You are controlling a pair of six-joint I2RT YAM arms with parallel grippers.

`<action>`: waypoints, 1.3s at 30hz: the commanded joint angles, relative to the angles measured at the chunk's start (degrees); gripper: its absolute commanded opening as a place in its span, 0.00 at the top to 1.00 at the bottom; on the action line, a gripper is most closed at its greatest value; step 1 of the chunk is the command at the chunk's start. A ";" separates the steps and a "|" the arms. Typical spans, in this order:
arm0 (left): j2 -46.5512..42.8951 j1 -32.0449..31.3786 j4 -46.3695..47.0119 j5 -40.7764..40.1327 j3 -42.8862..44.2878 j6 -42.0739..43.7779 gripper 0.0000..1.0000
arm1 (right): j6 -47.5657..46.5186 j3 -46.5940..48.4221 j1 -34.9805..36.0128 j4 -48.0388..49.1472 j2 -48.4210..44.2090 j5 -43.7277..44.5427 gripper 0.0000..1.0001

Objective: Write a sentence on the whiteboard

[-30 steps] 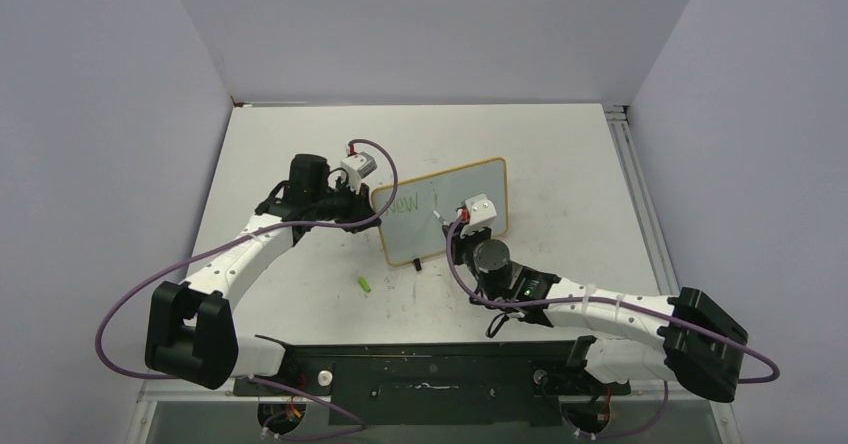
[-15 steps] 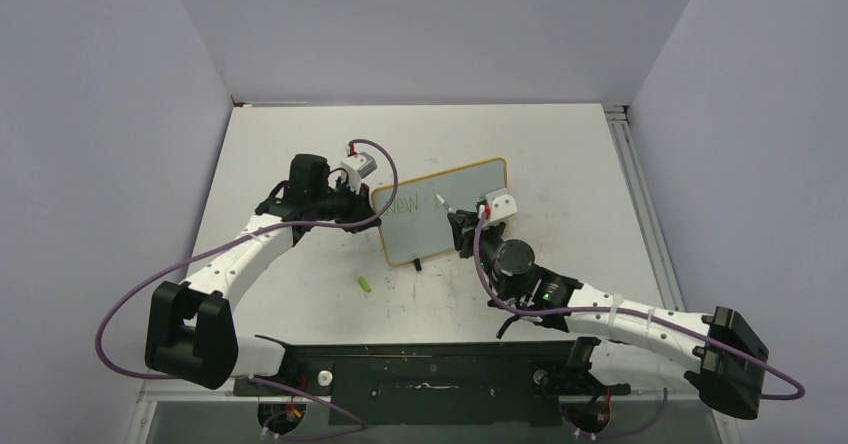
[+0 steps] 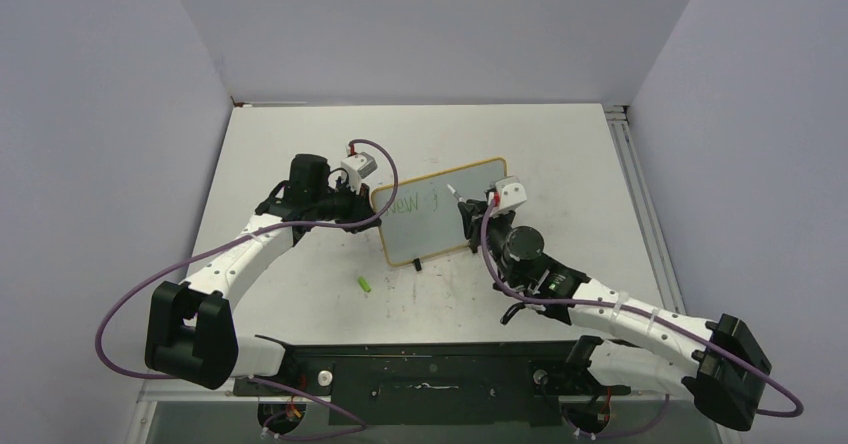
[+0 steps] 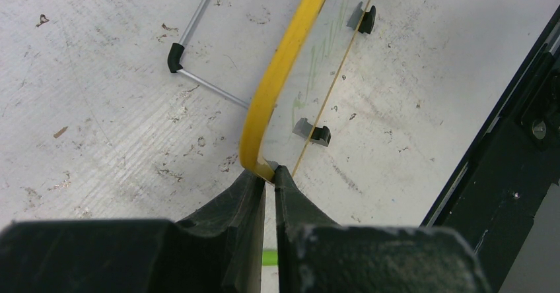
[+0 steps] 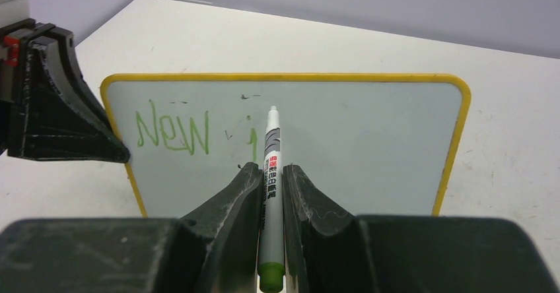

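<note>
The whiteboard, white with a yellow frame, stands tilted at mid-table; it also shows in the right wrist view and edge-on in the left wrist view. The sentence reads "New" in green, followed by one short stroke; it also shows from above. My left gripper is shut on the board's left corner. My right gripper is shut on a grey marker. Its tip points at the board just right of the stroke. I cannot tell if it touches.
A green marker cap lies on the table in front of the board's left end. The board's wire stand and black feet rest on the scuffed tabletop. A black rail runs along the near edge. Walls close three sides.
My right arm has risen with the marker. A short green stroke now stands after "New". The left arm and the board have not moved.
</note>
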 commanded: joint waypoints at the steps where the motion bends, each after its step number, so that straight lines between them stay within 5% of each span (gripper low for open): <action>1: 0.26 -0.78 -1.11 -0.31 1.78 0.68 1.00 | 1.94 -1.05 -2.99 2.74 -1.73 -6.63 0.95; 39: 0.49 -1.31 -1.47 -0.93 1.81 1.05 1.00 | 3.80 -1.34 -6.74 6.31 4.28 -9.61 0.95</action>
